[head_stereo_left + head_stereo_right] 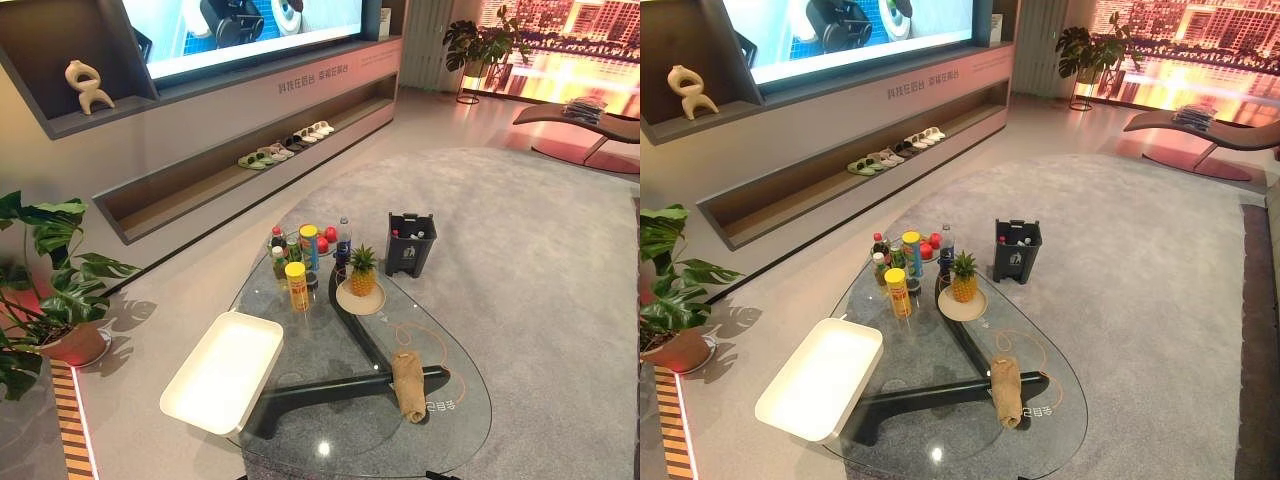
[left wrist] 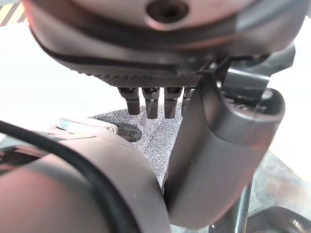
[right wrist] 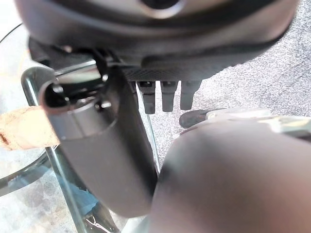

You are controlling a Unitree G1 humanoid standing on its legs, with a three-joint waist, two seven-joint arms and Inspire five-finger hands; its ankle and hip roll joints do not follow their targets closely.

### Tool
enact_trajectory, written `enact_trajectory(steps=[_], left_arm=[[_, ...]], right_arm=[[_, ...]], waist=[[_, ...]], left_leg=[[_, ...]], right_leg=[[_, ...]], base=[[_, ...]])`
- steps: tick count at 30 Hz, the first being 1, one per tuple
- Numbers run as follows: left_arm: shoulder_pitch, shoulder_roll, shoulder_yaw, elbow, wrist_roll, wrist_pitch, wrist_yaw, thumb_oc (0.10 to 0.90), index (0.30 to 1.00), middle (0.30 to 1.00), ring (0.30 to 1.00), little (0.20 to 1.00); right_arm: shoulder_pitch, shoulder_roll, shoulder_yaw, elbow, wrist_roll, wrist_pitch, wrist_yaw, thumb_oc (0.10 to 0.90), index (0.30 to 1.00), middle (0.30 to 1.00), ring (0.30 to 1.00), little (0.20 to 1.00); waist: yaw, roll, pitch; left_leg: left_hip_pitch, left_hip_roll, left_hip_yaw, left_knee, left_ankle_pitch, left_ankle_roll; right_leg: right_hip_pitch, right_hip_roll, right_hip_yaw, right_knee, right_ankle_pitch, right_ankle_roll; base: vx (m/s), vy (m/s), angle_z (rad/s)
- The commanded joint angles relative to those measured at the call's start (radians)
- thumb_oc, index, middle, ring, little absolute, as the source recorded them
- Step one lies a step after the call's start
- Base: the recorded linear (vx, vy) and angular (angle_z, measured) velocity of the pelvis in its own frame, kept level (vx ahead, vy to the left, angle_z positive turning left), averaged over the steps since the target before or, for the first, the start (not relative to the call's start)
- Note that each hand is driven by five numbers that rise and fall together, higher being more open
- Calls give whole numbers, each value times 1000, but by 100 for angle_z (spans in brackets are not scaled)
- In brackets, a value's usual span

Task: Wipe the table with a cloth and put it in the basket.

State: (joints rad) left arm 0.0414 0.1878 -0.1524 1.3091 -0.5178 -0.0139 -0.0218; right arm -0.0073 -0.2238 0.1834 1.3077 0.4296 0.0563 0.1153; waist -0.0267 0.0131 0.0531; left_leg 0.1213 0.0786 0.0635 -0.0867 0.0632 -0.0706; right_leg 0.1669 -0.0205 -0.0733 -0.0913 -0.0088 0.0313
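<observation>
Hands first: my left hand shows in its wrist view with fingers hanging straight and relaxed, holding nothing; my right hand shows in its wrist view the same way, fingers straight down, empty, hanging beside the near edge of the glass desk. The cloth, tan and rolled or bunched lengthwise, lies on the desk near its near right edge, and I also catch an end of it in the right wrist view, near that hand but apart from it. The basket I take to be the white tray-like bin sitting over the near left edge of the desk, empty as far as I see. A dark bin stands on the carpet past the far edge, with stuff in it. At the far end of the desk there is a cluster of bottles, and just beside it a pineapple on a plate. Progress, my call: nothing started, cloth not picked up, no wiping visible, cloth not in the basket; the grasp, wipe and drop are all left. Writing: some printed characters on the wall panel under the screen and a small mark on the glass by the cloth, too small for me to read.
</observation>
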Motion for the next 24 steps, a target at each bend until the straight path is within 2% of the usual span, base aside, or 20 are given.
enact_trajectory(steps=[1, 9, 11, 16, 19, 24], left_arm=[[-80, -35, -31, 65, 26, -21, 10, 800, 900, 900, 900, 900], [-78, -35, -28, 68, 41, -22, 28, 800, 900, 900, 900, 900], [-79, -31, -25, 66, 41, -26, 45, 800, 900, 900, 900, 900], [-71, -25, -17, 59, 48, -37, 51, 800, 900, 900, 900, 900], [-79, -18, -27, 35, 27, -54, 42, 800, 900, 900, 900, 900], [-97, -22, -63, 10, 21, -55, 52, 800, 900, 900, 900, 900]], right_arm=[[-52, 35, 24, 75, -37, 6, 3, 800, 900, 900, 900, 900], [-53, 35, 39, 63, -84, -42, -20, 800, 900, 900, 900, 900], [-53, 31, 54, 50, -111, -74, -37, 800, 900, 900, 900, 900], [-48, 27, 64, 25, -110, -95, -49, 800, 900, 900, 900, 900], [-56, 17, 72, -21, -90, -118, -58, 800, 900, 900, 900, 900], [-78, 9, 94, -59, -87, -153, -90, 800, 900, 900, 900, 900]], waist=[[24, -30, 31], [26, -35, 38], [26, -40, 45], [26, -53, 59], [25, -55, 91], [17, -44, 124]], left_leg=[[28, -86, -17, 10, -92, 56], [24, -87, -16, 19, -94, 56], [17, -88, -13, 33, -99, 57], [-4, -91, -3, 77, -116, 56], [-54, -96, -3, 118, -119, 59], [-86, -98, -3, 113, -109, 67]], right_leg=[[-25, -19, -38, 7, 21, 33], [-28, -19, -37, 9, 22, 33], [-33, -19, -33, 10, 25, 33], [-43, -18, -24, 11, 31, 32], [-78, -18, -16, 25, 36, 27], [-124, -12, -14, 42, 38, 22]], base=[[0, 0, 0], [0, 0, 0], [0, 0, 0], [18, -17, -2], [-61, -21, -2], [-80, -1, -3]])
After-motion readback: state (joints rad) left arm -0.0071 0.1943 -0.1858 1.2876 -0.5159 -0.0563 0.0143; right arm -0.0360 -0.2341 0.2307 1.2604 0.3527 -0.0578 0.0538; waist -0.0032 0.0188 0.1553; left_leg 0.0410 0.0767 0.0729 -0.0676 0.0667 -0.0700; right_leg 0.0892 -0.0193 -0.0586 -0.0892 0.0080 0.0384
